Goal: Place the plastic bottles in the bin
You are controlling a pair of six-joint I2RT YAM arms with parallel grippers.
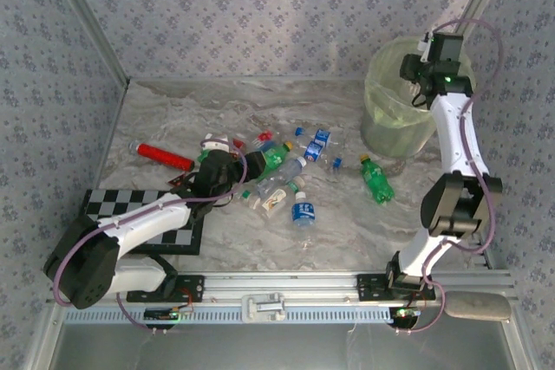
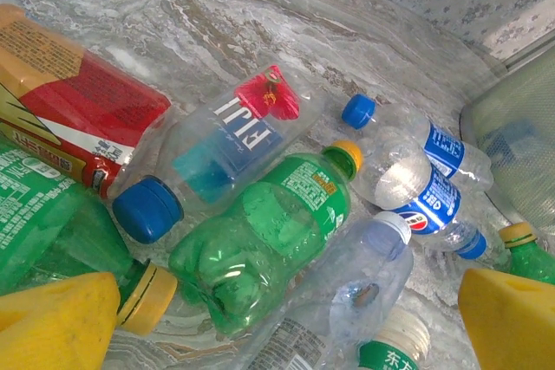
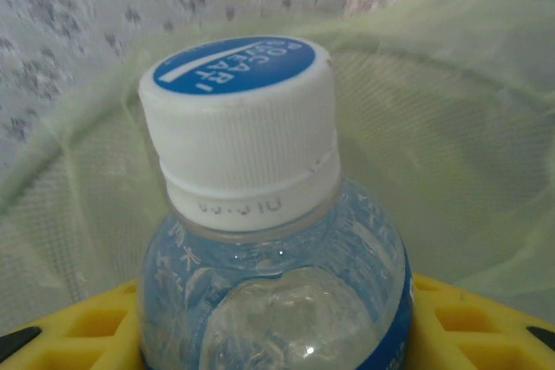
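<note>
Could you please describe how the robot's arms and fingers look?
Both the left arm and the right arm have white links joined by bulky black joints, with a mauve cable looping alongside each. A green light glows near the right wrist. The fingers are bright yellow plastic; the right ones show square recesses.

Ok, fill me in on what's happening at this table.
The right gripper holds a clear bottle with a white cap and blue label over the mouth of the green-lined bin; it has not yet been dropped in. The left gripper is open, low over the heap of bottles on the marble table, gripping nothing. A green bottle lies alone nearer the bin. Most of the bottles are not yet binned.
</note>
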